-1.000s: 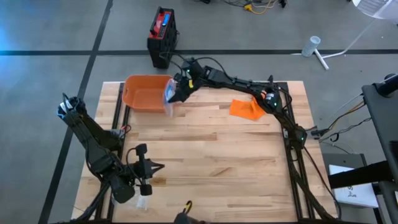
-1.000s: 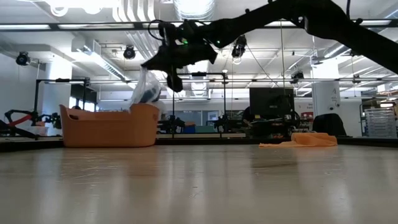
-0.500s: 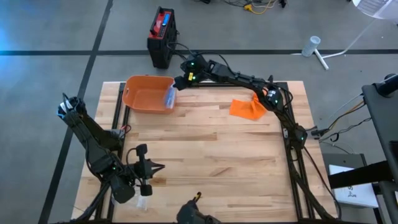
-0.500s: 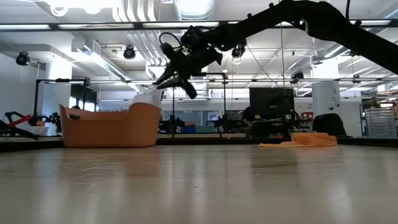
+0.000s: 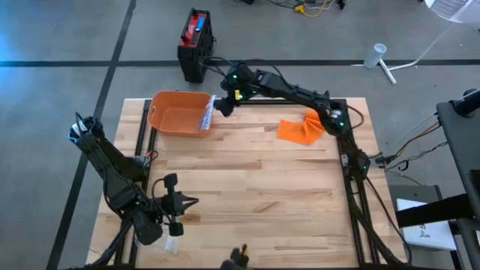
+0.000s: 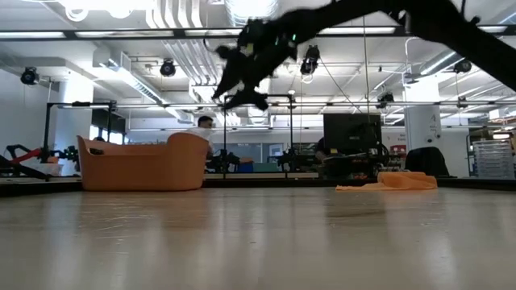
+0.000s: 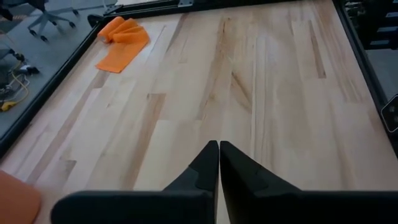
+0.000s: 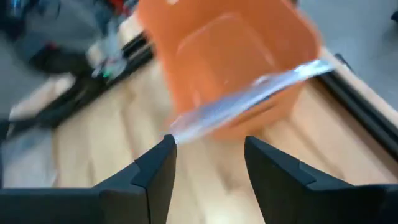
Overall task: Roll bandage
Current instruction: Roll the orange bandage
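An orange bandage [image 5: 299,129] lies crumpled on the table at the far right, also seen in the left wrist view [image 7: 122,40] and the low view [image 6: 390,181]. No gripper touches it. My right gripper [image 5: 222,106] hangs open above the right rim of an orange basket [image 5: 177,114], nothing between its fingers [image 8: 208,163]. A clear plastic bag [image 8: 249,99] lies across that rim [image 5: 206,115]. My left gripper [image 5: 189,201] waits shut near the table's front left corner [image 7: 219,149].
The orange basket [image 6: 141,164] stands at the far left of the table. A black and red box [image 5: 196,41] sits on the floor beyond the far edge. The wide wooden middle of the table [image 5: 255,187] lies between the two arms.
My right gripper has opened and let go of the clear bag, which hung below it and has dropped onto the basket's right rim. The gripper has then tipped less steeply down and drawn a little toward the table's right.
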Tool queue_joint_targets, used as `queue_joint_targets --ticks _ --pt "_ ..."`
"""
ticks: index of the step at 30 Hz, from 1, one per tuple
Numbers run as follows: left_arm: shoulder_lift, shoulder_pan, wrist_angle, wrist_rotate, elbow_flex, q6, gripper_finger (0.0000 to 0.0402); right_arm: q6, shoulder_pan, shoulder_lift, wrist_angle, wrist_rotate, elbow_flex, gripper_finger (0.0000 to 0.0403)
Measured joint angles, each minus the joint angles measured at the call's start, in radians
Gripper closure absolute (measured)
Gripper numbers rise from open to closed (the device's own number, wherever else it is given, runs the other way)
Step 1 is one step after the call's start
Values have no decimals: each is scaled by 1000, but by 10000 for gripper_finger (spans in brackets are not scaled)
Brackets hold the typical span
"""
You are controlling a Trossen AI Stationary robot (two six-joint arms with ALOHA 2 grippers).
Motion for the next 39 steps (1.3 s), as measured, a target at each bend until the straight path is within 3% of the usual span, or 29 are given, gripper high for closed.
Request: queue_joint_targets --ticks 3,8,11,17,22,24,30,36,39 --pt "0 1 2 -29 -1 2 393 -113 47 -86 -172 23 -7 223" --pt "0 2 31 -31 -20 -4 399 -229 201 -240 -471 314 -58 242" --pt "0 2 79 -31 -44 5 400 -196 309 -351 -567 404 -154 255" --pt "1 17 271 -36 -105 140 393 -28 537 -589 -533 554 -482 280" --pt "1 51 493 -46 -151 319 400 135 621 -795 -359 596 -777 292" --pt "1 64 582 -46 -165 389 401 203 615 -866 -325 638 -879 292" --pt "1 84 721 -47 -199 491 392 401 465 -1028 -325 928 -1117 274" --pt "0 84 721 -22 -215 513 391 399 204 -1037 -283 942 -1256 254" --pt "0 85 723 -22 -215 533 390 363 52 -995 -170 858 -1297 242"
